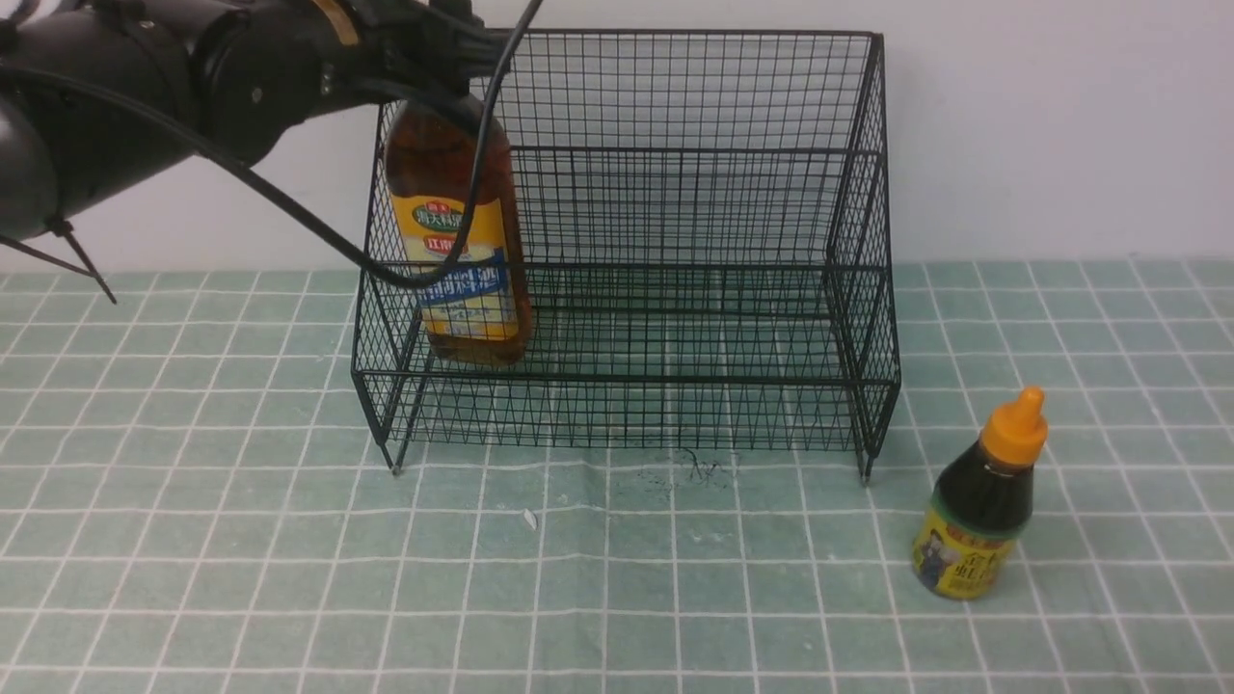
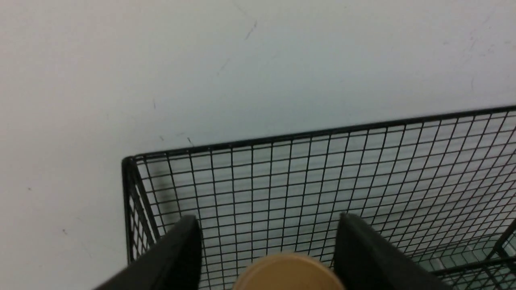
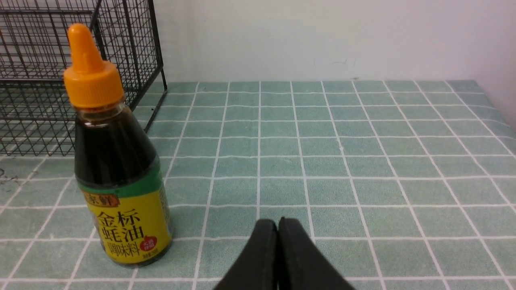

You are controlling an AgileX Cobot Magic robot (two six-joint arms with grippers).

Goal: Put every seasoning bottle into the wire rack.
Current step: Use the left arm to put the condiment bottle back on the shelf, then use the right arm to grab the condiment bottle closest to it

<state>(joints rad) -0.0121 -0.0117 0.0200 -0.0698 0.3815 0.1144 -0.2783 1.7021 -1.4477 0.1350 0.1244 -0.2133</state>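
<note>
The tall amber bottle (image 1: 461,241) with its yellow-blue label stands in the left end of the lower tier of the black wire rack (image 1: 868,241). My left gripper (image 1: 451,56) is over its top. In the left wrist view its jaws stand apart on either side of the tan cap (image 2: 287,274), with a gap on one side. The small dark bottle (image 1: 981,496) with the orange nozzle cap stands on the table to the right of the rack, and it also shows in the right wrist view (image 3: 115,161). My right gripper (image 3: 277,222) is shut and empty, low beside it.
The rack backs onto a white wall (image 1: 1060,125). The table wears a green tiled cloth (image 1: 289,578). A small white scrap (image 1: 529,519) and dark specks (image 1: 699,469) lie in front of the rack. A black cable (image 1: 289,207) hangs from my left arm across the rack's left side.
</note>
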